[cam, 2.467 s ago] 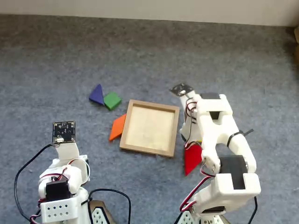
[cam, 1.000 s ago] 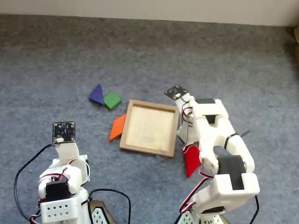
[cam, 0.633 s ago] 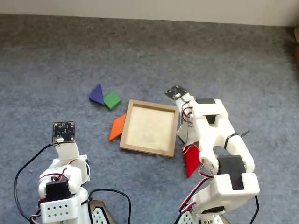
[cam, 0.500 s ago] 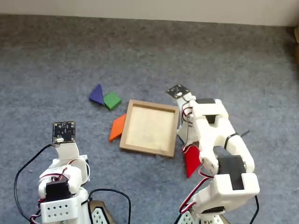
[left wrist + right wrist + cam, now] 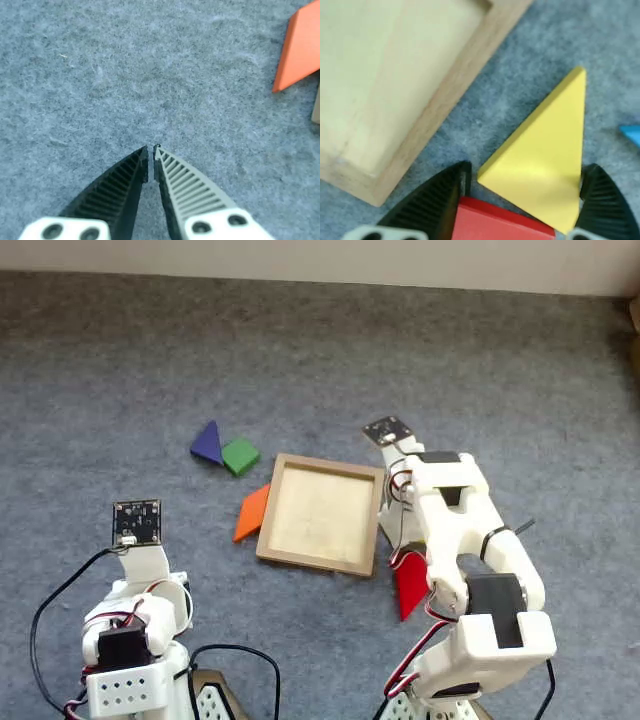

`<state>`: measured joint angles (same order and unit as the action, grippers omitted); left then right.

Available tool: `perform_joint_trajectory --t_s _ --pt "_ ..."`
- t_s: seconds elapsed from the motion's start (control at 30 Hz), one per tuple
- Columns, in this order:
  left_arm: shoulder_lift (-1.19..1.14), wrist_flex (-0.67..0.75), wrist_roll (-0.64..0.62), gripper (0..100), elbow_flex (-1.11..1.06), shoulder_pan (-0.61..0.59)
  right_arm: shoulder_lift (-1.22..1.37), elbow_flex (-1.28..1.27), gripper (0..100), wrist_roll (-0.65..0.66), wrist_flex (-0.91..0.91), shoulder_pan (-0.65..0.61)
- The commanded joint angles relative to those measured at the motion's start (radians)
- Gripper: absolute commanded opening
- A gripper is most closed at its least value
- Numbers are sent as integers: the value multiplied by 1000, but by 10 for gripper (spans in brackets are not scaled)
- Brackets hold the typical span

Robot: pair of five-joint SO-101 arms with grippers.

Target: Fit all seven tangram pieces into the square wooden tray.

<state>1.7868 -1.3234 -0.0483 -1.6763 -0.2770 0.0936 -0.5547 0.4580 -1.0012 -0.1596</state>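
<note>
The square wooden tray point(image 5: 330, 464) lies empty at the table's middle. On the carpet to its left are an orange piece point(image 5: 252, 512), a green square point(image 5: 240, 455) and a purple triangle point(image 5: 207, 443). My right arm point(image 5: 450, 510) hangs over the tray's right edge, beside a red triangle point(image 5: 410, 580). In the right wrist view my right gripper point(image 5: 526, 170) is open, straddling a yellow triangle point(image 5: 545, 155) that lies next to the tray's rim point(image 5: 440, 100) and up against the red piece point(image 5: 495, 220). My left gripper point(image 5: 151, 148) is shut over bare carpet, short of the orange piece point(image 5: 300, 47).
A blue piece point(image 5: 632, 134) peeks in beyond the yellow triangle. Grey carpet covers the table, with free room behind the tray and at the far left. The left arm's base point(image 5: 135, 640) sits at the near left corner.
The right arm has leaned in closer to the tray's right edge, and its wrist has twisted slightly back and forth. The left arm and the loose pieces have stayed put.
</note>
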Motion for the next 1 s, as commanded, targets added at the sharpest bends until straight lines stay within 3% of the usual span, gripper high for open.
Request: perform_joint_trajectory --t_s 0.0,0.23,0.43,0.7,0.97 --pt "33 -3 0 45 -19 -7 -5 12 332 -15 47 10" --pt "33 -3 0 45 -19 -7 -5 10 326 -14 50 12" --pt "33 -3 0 45 -19 -7 -5 12 182 -14 50 12" --pt "33 -3 0 45 -19 -7 -15 41 159 -12 41 31" --pt "33 -3 0 45 -19 -7 -15 283 159 -12 -196 50"
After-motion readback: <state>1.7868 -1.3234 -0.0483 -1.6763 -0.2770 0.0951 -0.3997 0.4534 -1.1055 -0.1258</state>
